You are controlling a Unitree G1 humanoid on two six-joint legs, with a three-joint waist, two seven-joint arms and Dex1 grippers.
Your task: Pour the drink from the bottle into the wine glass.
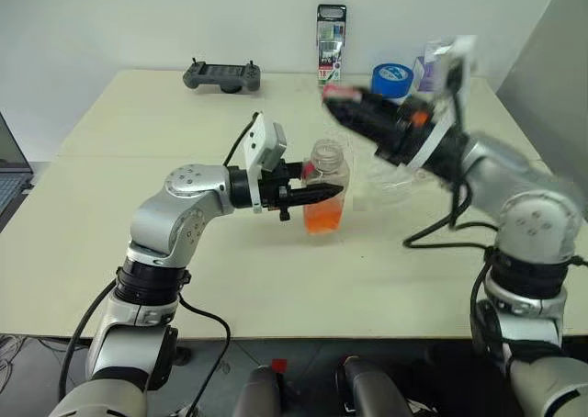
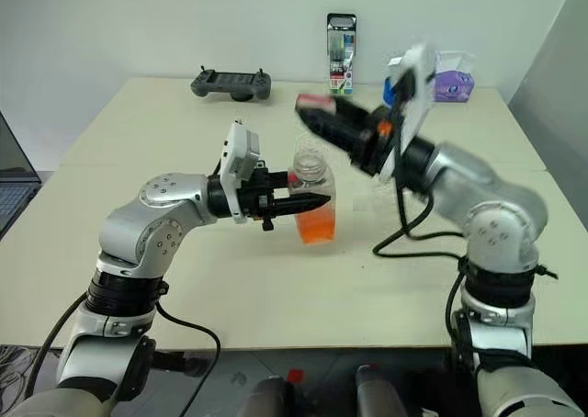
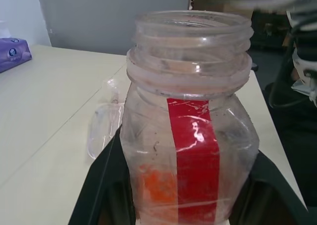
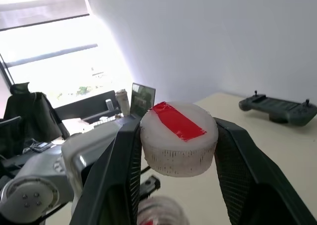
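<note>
- Our left gripper [image 1: 322, 194] fingers clamp the open bottle [image 1: 327, 185] above the tabletop [image 1: 138, 132]
- Our right gripper [image 4: 178, 150] fingers pinch its cap [image 4: 178, 138]
- Wine glass [image 1: 390, 180] lying sideways: drink [image 1: 323, 217] may spill

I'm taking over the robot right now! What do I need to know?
Left gripper: shut on the bottle, holding it upright just above the table.
Right gripper: shut on the cap, raised above and beside the bottle.
Bottle mouth is open; the orange drink fills only its lower part.
The wine glass looks to be lying on its side just behind the bottle, near the right arm.
Done: cap off.
Left: put the cap down, stand the glass up if it is really tipped, then pour.
</note>
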